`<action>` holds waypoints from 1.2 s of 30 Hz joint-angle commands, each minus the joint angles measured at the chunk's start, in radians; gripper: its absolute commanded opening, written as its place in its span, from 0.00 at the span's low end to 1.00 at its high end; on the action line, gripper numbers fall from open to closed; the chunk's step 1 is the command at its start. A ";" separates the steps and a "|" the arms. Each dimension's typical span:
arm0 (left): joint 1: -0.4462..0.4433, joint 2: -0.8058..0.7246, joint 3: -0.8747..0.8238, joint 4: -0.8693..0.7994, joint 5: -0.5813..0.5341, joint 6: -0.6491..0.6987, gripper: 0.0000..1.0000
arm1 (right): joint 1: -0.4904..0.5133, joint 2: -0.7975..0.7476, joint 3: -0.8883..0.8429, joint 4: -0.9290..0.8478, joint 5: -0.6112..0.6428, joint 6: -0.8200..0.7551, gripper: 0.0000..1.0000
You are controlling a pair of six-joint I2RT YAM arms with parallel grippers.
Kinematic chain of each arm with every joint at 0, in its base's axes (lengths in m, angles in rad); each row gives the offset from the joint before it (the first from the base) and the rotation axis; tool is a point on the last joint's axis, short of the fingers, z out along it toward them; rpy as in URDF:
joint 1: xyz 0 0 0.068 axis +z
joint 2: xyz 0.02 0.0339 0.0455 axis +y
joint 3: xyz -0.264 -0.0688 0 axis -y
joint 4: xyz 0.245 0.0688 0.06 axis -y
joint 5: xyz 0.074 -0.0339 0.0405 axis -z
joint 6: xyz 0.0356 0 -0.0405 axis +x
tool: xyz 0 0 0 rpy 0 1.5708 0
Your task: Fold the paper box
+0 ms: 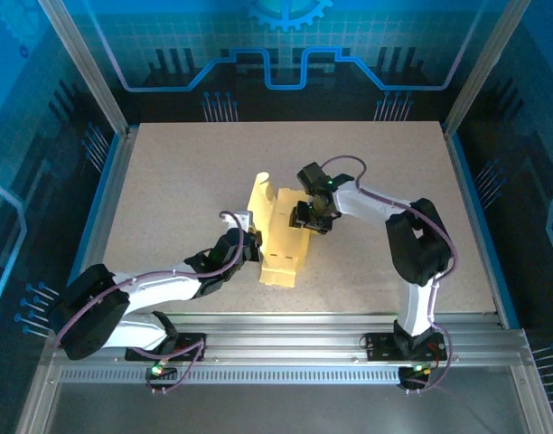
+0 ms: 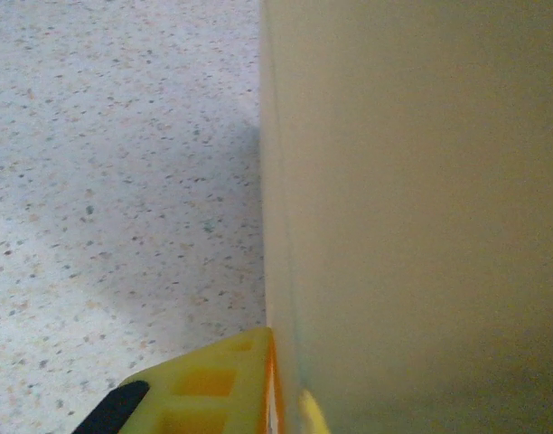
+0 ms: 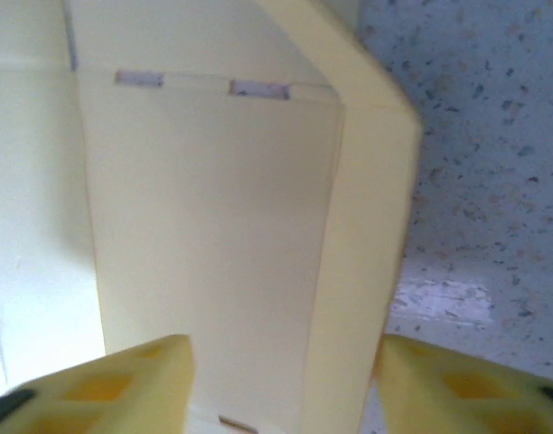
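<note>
Currently your left arm (image 1: 159, 294) lies low, stretched from its base at the near left and reaching rightward over the surface (image 1: 168, 181). Its wrist brings the left claw (image 1: 251, 244) up against the left edge of the paper box (image 1: 281, 249). That claw is slightly open at a thin upright wall of the box. In the left wrist view one yellow finger (image 2: 204, 391) sits flush against the cardboard, and the other finger is hidden behind it.

Your right arm (image 1: 412, 244) rises from its base at the near right, bends sharply at the elbow and reaches left and away from you. The right claw (image 1: 313, 215) points down at the box's right side. This claw is released: in the right wrist view its two yellow fingers (image 3: 123, 389) stand well spread, with a raised wall of the box between them. You cannot tell from that view whether either finger touches the card.

The box sits near the middle of the surface, between the two claws. It is only partly folded: a flat stretch runs toward the near edge, walls stand up along the left and right sides, and a flap curls upward at the far left corner.

By count you have two arms, two claws and one box. The right wrist view shows three small slots (image 3: 258, 89) in the card, two along a crease near the top and one at the bottom edge.
</note>
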 commanded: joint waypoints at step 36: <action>-0.011 0.005 0.037 -0.078 -0.013 0.129 0.12 | -0.119 0.010 -0.196 0.334 -0.256 -0.202 0.05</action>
